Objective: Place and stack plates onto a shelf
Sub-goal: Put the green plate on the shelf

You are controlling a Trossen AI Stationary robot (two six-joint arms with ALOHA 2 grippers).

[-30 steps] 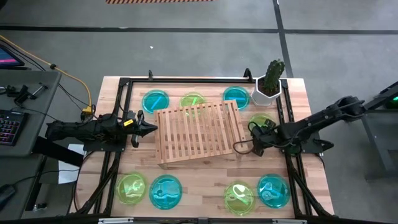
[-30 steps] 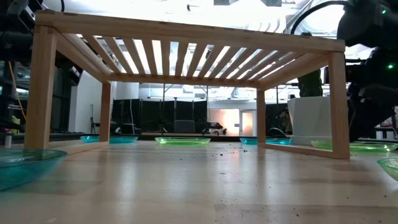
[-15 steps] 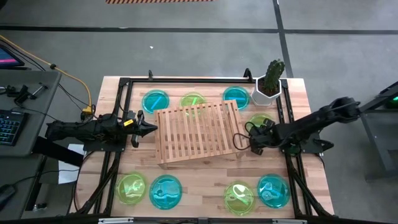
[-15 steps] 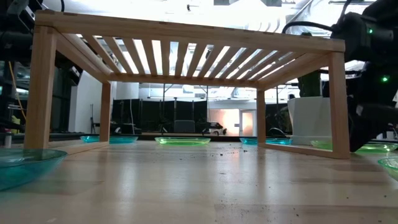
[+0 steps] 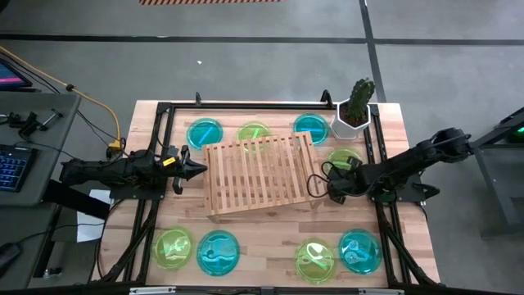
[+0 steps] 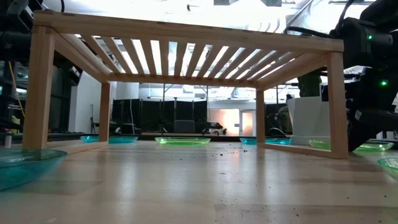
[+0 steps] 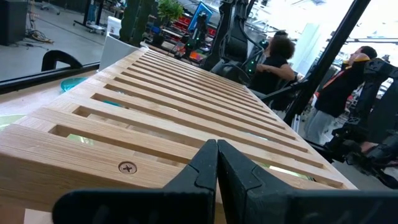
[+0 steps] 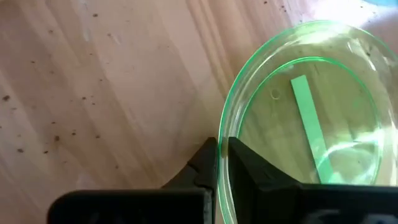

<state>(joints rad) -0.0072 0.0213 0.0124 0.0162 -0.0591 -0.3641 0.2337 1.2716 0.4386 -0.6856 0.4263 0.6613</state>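
The butcher-block table carries the slatted shelf at centre, its top bare, with cyan and green plates lying flat along the near and far edges; dark specks dot the wood. The right tool is pinched on the rim of a green plate beside the shelf's right end; the left tool is fully closed on nothing, at the shelf's left end. People stand in the workshop beyond; a potted cactus occupies the far right corner.

A grey concrete floor surrounds the butcher-block table, with a desk carrying a keyboard alongside. Beyond, people stand in a bright workshop.
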